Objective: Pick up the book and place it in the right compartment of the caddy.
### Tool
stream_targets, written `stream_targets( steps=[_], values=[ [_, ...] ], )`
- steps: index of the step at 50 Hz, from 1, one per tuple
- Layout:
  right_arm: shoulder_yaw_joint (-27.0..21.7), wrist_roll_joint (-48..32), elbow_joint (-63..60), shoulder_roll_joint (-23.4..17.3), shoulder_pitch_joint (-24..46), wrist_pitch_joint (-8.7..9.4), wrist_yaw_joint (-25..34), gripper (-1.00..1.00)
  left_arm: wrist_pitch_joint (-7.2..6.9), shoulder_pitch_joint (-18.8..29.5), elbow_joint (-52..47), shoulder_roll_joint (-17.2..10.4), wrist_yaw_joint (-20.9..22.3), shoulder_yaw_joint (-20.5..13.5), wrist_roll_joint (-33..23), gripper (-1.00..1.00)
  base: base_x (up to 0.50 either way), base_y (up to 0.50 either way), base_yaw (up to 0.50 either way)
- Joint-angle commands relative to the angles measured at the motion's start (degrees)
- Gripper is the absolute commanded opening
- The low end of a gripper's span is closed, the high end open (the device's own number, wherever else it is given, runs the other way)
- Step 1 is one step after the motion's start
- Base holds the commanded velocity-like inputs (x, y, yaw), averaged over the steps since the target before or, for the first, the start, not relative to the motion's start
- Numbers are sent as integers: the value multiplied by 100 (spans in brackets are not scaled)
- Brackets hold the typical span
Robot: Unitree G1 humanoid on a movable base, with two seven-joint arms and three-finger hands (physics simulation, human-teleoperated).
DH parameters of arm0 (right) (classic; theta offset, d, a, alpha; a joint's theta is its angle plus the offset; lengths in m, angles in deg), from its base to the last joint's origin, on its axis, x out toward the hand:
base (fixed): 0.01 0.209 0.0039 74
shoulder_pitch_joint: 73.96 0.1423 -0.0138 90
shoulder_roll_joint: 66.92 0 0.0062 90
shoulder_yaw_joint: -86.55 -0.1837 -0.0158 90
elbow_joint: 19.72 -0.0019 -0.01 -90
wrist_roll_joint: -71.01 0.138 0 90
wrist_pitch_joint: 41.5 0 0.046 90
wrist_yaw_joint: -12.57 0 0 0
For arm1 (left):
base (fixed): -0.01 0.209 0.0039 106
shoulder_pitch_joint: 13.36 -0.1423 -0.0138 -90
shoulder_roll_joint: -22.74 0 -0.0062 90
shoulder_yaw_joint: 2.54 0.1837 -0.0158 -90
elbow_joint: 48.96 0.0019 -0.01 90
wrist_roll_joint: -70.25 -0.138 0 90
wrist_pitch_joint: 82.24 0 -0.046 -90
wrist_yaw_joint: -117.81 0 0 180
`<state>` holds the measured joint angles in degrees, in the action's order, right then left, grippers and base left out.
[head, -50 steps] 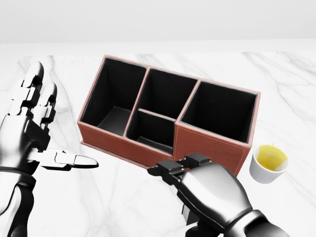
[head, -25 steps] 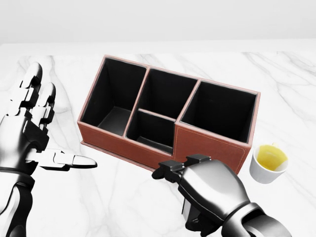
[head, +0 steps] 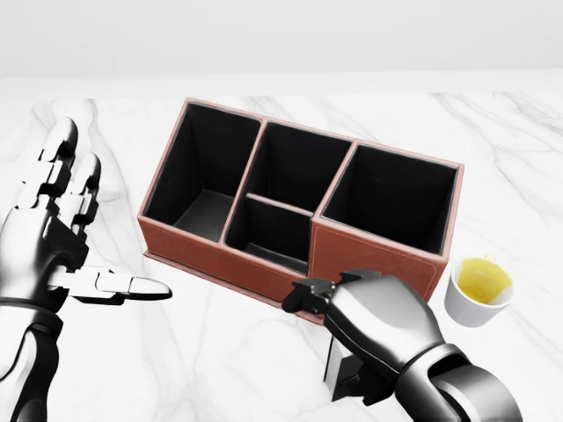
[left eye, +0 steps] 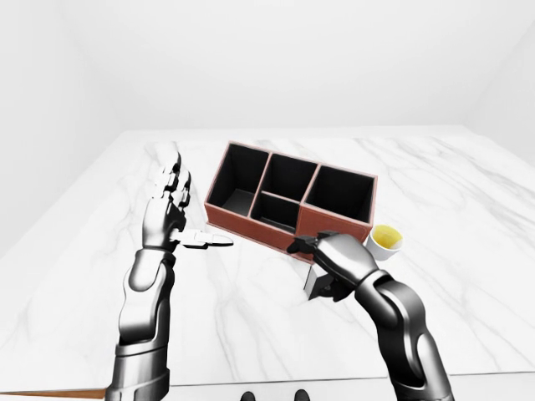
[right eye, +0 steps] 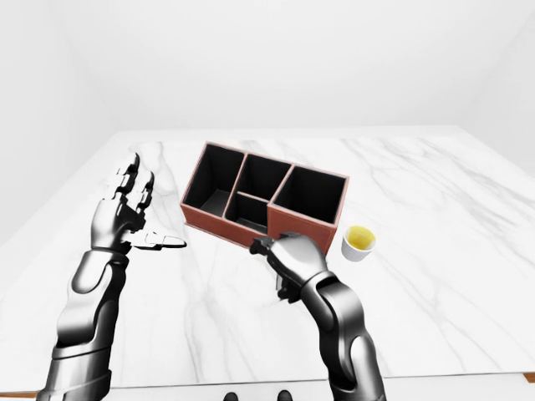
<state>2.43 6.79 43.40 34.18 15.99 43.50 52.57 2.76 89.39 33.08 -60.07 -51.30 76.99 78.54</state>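
White marble worktop (head: 220, 369) carries all items, largest to smallest. Your caddy (head: 299, 211) lies with its long axis running left to right in the head view; its right compartment (head: 391, 198) sits directly above your right hand (head: 374, 330), the nearer hand. That hand is curled over a dark slab, apparently the book (head: 339, 369), resting on the worktop and seemingly upright beneath the palm; its long axis cannot be told. Your left hand (head: 57, 233) hangs spread and empty. A cup (head: 478, 290) stands just right of the caddy.
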Motion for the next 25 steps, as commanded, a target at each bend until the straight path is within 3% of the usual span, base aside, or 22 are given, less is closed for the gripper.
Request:
stream_targets(
  steps=[1,25],
  values=[
    [-74,-56,248,-30,132,0,0,24,0,17,115,-11,7,-5,22,100,0,0,0],
    [-84,-107,643,-70,221,0,0,22,0,110,394,-18,-6,22,29,100,0,0,0]
  ],
)
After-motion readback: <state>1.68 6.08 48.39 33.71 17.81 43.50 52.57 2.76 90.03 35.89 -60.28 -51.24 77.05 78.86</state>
